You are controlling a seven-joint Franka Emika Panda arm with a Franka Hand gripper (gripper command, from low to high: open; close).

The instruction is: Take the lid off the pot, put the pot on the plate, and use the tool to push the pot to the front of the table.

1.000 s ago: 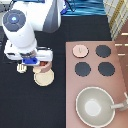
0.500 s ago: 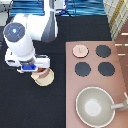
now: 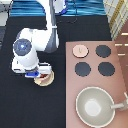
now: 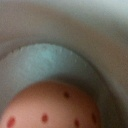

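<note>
The gripper [image 3: 41, 75] is sitting lower now, right over the plate [image 3: 46, 80] on the bench [image 3: 30, 107], and I cannot tell how its jaws are standing.

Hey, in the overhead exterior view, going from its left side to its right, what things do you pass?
gripper, low over the plate → lid, lying on the stove → large grey sink. The pot is hidden under the hand, so I leave it out.
</note>
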